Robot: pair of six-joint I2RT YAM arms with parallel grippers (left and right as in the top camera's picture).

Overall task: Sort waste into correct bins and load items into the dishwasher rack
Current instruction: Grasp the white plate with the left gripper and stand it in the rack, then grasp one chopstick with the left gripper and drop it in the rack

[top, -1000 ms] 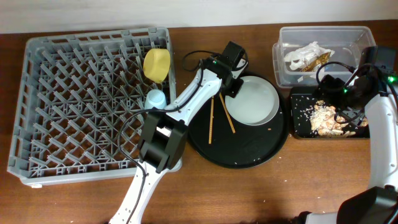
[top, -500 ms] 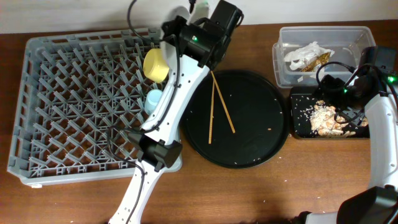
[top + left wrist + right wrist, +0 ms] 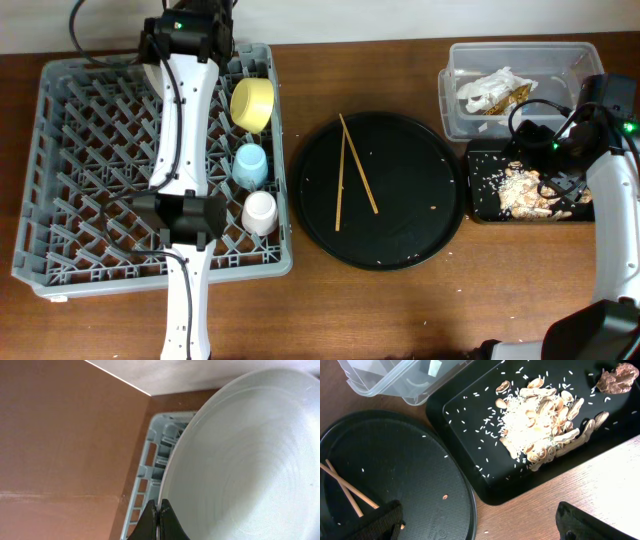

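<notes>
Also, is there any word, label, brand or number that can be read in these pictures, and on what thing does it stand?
No text can be read in any view.
The wrapper in the clear tub may carry print, but it is too small and crumpled to tell.
The dishwasher rack, the plate and the round black tray show no marking.

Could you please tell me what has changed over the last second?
The left gripper, shut on the plate, lifted it off the round black tray and carried it left to the far edge of the dishwasher rack. The chopsticks, yellow bowl and right arm stayed put.
</notes>
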